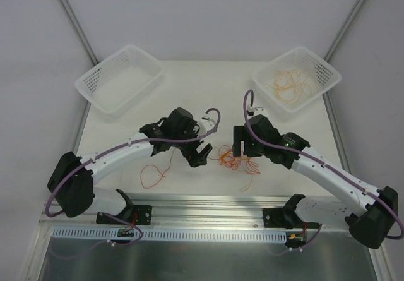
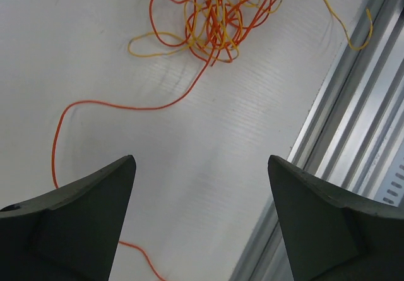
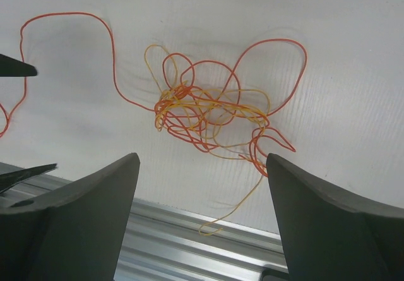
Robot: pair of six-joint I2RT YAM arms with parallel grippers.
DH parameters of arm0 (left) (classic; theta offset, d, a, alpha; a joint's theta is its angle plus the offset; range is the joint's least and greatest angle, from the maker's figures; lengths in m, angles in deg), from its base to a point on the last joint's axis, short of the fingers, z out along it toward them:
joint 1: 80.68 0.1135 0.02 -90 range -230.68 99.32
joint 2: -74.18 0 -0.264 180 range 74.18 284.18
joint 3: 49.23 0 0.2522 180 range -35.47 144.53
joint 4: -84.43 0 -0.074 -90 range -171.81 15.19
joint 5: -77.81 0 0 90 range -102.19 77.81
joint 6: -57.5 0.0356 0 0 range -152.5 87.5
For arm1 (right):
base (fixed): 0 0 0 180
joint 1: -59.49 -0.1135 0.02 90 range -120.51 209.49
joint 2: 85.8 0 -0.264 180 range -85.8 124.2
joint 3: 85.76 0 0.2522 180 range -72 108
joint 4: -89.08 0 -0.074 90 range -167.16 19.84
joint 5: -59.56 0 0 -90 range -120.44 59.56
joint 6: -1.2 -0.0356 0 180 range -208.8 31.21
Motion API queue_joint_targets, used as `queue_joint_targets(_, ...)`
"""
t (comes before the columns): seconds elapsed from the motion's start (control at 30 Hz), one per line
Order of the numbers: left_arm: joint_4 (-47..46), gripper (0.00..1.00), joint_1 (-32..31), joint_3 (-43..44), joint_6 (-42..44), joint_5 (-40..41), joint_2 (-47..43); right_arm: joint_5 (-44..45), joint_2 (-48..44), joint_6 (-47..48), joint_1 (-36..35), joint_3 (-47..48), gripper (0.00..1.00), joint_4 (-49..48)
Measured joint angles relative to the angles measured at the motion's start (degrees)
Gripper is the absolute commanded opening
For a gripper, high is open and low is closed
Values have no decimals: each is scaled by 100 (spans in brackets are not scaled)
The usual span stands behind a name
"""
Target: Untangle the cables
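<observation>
Left gripper (image 1: 201,156) and right gripper (image 1: 240,148) gape apart; cables (image 1: 231,160) lie tangled between them.

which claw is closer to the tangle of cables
Right. The right claw hangs close over the tangle, which sits centred ahead of it in its wrist view. The left claw is off to the tangle's left, with a red strand between them.
</observation>
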Motion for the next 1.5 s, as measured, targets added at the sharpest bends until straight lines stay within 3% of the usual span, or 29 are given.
queue_joint_targets(0.27, -1425, 70, -127, -168, 343, -286, 1154, 330, -699, -317, 2, -293, 98, 114)
queue_joint_targets(0.63, -2017, 49, -203, -166, 382, -629, 2083, 356, -857, -544, 0, -409, 100, 223)
queue_joint_targets(0.73, -2100, 33, -278, -164, 323, -741, 2168, 352, -857, -579, 9, -431, 99, 197)
queue_joint_targets(0.8, -2155, 14, -315, -164, 258, -789, 2221, 345, -852, -619, 37, -455, 100, 157)
queue_joint_targets(0.87, -2192, 1, -345, -164, 221, -837, 2249, 328, -837, -682, 107, -516, 100, 70)
queue_joint_targets(1.0, -2205, 0, -348, -168, 101, -866, 2216, 186, -619, -876, 315, -691, 100, -136)
queue_joint_targets(1.23, -2227, 0, -348, -382, -433, -874, 1458, -363, -31, -1259, 459, -973, 81, -785)
queue_joint_targets(1.5, -2310, 0, -350, -439, -1239, -977, 916, -911, 551, -1749, 439, -1130, 71, -1775)
